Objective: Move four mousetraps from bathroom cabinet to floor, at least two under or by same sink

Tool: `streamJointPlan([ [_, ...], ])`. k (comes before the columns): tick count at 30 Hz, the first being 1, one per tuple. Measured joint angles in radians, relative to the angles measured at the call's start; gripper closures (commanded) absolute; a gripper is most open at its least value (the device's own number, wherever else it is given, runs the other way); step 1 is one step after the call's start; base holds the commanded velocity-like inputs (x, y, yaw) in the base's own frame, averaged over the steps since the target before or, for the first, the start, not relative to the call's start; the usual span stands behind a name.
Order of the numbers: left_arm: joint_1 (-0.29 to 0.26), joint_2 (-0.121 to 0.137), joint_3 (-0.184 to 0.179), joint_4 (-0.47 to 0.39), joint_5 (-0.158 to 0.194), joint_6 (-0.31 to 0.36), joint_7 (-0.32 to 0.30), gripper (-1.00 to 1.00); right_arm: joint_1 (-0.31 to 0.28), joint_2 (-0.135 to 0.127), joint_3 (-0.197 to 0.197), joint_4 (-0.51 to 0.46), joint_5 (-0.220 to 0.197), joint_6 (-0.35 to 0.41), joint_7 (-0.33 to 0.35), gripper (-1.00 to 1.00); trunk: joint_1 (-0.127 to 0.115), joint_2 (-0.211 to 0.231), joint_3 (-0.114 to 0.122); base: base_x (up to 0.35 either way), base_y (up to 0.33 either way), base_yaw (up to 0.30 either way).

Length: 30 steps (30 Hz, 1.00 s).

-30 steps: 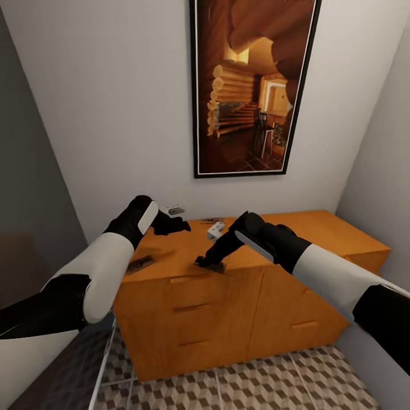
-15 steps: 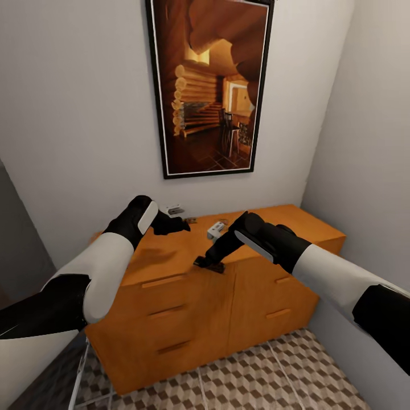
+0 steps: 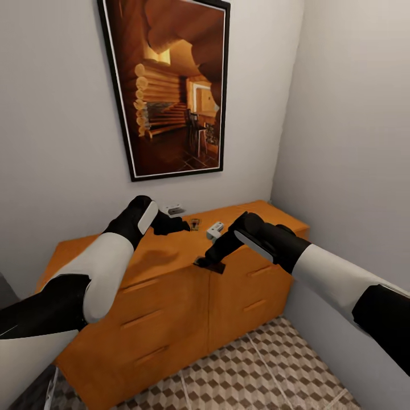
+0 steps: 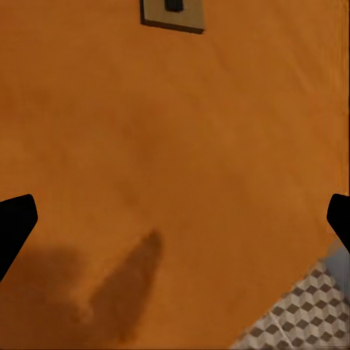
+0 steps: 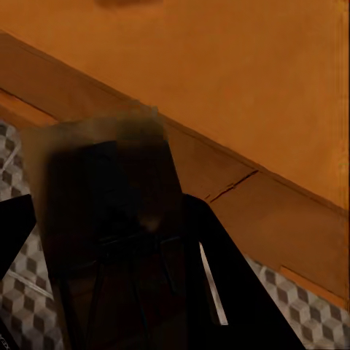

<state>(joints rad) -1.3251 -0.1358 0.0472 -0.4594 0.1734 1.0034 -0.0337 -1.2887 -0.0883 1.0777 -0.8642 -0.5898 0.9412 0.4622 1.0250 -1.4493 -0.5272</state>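
Right hand [image 3: 208, 263]: it was closed on a mousetrap [image 3: 210, 265] at the front edge of the cabinet [image 3: 171, 296].
Left hand [image 3: 177, 225]: it was open, up over the cabinet top, holding nothing.
Second mousetrap [image 3: 195, 224]: it lay flat on the cabinet top near the wall, just beside the left hand.
Bathroom floor [image 3: 250, 376]: cube-pattern tiles lay below the drawers.
Picture [image 3: 171, 85]: it hung on the wall above the cabinet.

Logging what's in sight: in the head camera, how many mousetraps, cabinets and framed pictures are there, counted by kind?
Flat tan wooden mousetraps: 2 (one in the right gripper)
Orange-brown wooden cabinet: 1
Black-framed wall picture: 1
Total: 4
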Motion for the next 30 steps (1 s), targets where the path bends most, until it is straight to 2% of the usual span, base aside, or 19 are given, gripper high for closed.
streamJointPlan([
  [9, 0.000, 0.000, 0.000, 0.000, 0.000, 0.000, 0.000, -1.00, 0.000, 0.002, 0.001, 0.000, 0.000, 0.000, 0.000, 1.00, 0.000, 0.000, 0.004, 0.000, 0.000, -0.281],
  [21, -0.001, 0.010, -0.002, -0.014, -0.010, 0.000, 0.015, -1.00, 0.000, 0.008, 0.005, 0.000, 0.000, 0.000, 0.000, 1.00, 0.000, 0.000, 0.004, 0.127, 0.000, -0.023],
  [24, -0.004, 0.011, -0.006, -0.015, -0.016, 0.000, 0.061, -1.00, 0.000, 0.008, 0.006, 0.000, 0.001, 0.000, -0.001, 1.00, 0.000, 0.000, 0.004, 0.003, 0.000, 0.000],
  [28, -0.013, 0.008, -0.008, -0.016, -0.022, 0.001, 0.189, -1.00, 0.000, 0.008, 0.006, -0.001, 0.002, 0.000, -0.001, 1.00, 0.000, 0.000, 0.004, 0.000, 0.000, 0.000],
  [30, -0.014, 0.001, -0.009, -0.024, -0.018, 0.001, 0.222, -1.00, 0.001, 0.008, 0.006, -0.001, 0.002, -0.001, -0.002, 1.00, 0.000, 0.000, 0.004, 0.000, 0.000, 0.000],
])
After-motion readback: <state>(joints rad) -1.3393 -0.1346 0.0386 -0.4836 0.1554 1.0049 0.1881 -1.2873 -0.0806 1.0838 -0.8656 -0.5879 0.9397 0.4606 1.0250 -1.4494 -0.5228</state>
